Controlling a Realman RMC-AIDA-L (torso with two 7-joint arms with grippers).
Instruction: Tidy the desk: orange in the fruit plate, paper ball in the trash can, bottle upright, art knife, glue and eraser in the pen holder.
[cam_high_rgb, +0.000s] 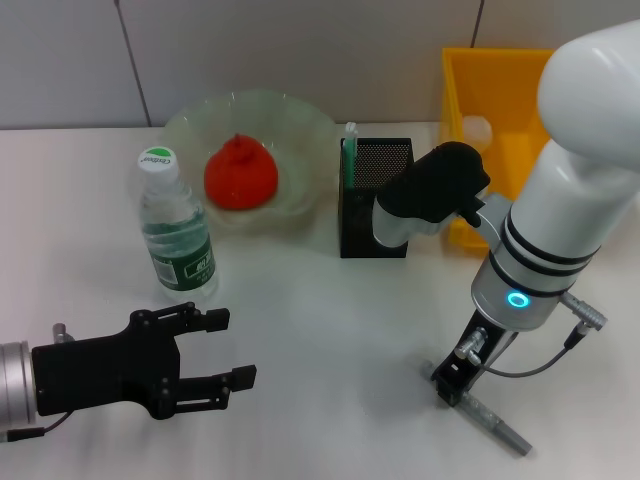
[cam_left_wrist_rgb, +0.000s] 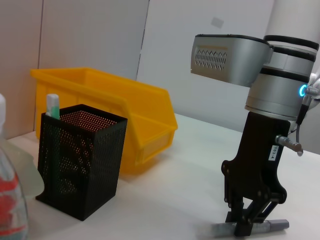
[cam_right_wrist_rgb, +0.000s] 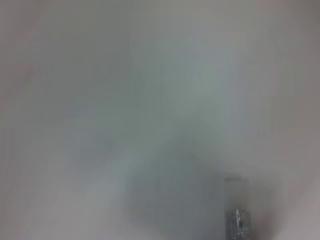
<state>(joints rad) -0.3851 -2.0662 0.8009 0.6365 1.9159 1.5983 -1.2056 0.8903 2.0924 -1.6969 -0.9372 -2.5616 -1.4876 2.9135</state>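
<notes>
The orange (cam_high_rgb: 240, 175) lies in the pale-green fruit plate (cam_high_rgb: 305, 120). The bottle (cam_high_rgb: 178, 235) stands upright in front of the plate's left side. The black mesh pen holder (cam_high_rgb: 375, 195) (cam_left_wrist_rgb: 80, 160) has a green-and-white glue stick (cam_high_rgb: 350, 148) (cam_left_wrist_rgb: 52, 106) poking out of it. The paper ball (cam_high_rgb: 477, 128) sits inside the yellow trash can (cam_high_rgb: 500, 75) (cam_left_wrist_rgb: 125, 115). My right gripper (cam_high_rgb: 452, 388) (cam_left_wrist_rgb: 246, 229) points straight down, fingers closing around the grey art knife (cam_high_rgb: 495, 422) (cam_left_wrist_rgb: 275, 225) (cam_right_wrist_rgb: 237, 225), which lies on the table. My left gripper (cam_high_rgb: 228, 348) hovers open at the front left. The eraser is out of view.
The white table (cam_high_rgb: 320, 330) ends at a grey wall behind. The trash can stands right beside the pen holder, at the back right. My right arm's elbow (cam_high_rgb: 440, 190) hangs in front of the pen holder and the trash can.
</notes>
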